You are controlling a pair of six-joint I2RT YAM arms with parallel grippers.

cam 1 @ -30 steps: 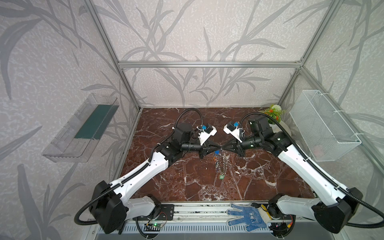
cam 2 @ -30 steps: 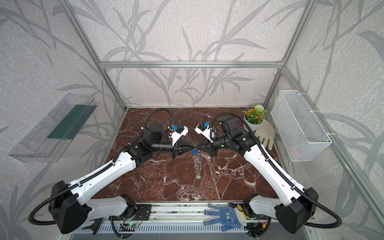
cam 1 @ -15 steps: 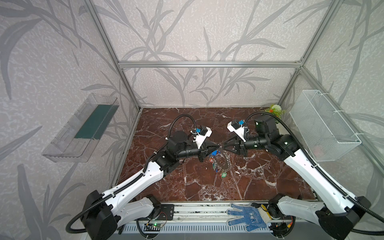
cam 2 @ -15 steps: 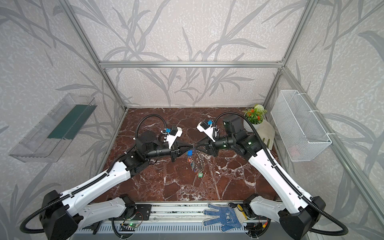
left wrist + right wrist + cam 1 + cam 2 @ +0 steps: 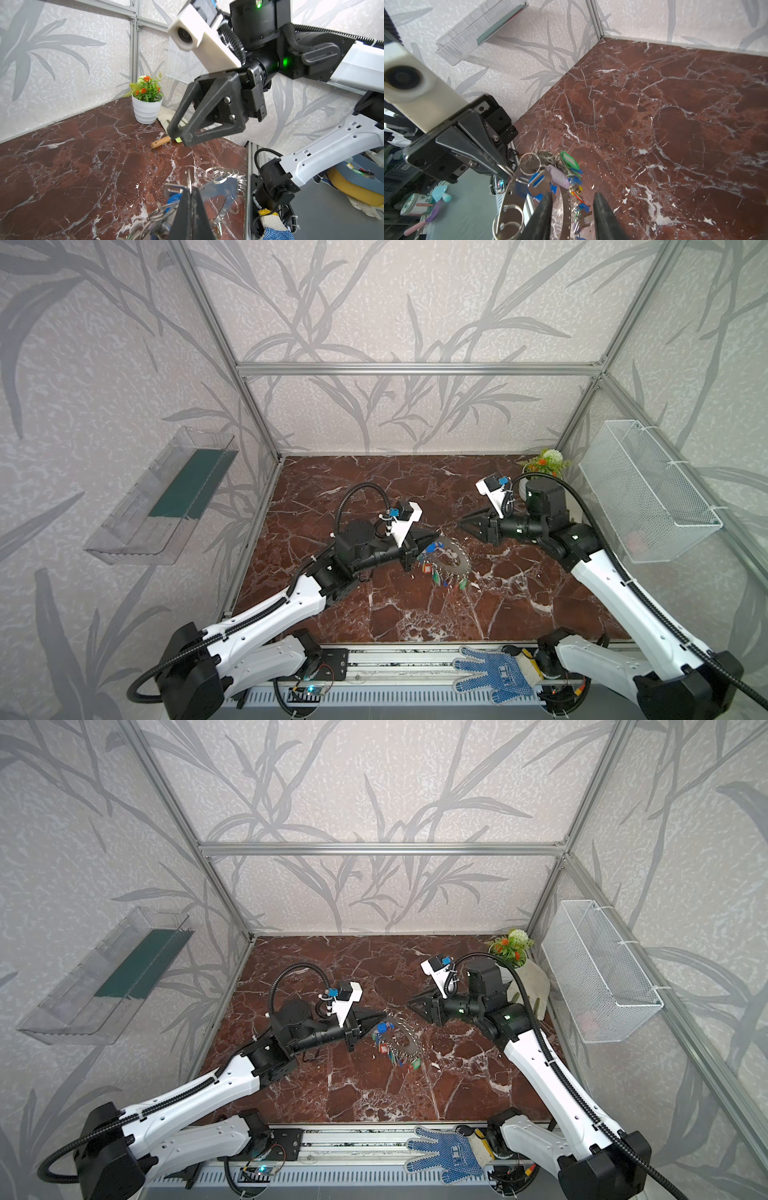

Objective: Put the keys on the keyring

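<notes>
Metal all through, the keyring [image 5: 456, 559] should be stiff and slick. The keys [image 5: 441, 578] dangling off its near-left rim probably make it lopsided and likely to swing. It hangs tilted high over the middle of the table [image 5: 332, 497], with the left gripper [image 5: 436, 535] clamped tight on its far-left edge. Just to its right, the right gripper [image 5: 462, 525] has its jaws apart and is empty. Best hold looks like the bare rim on the right, clear of the keys.
</notes>
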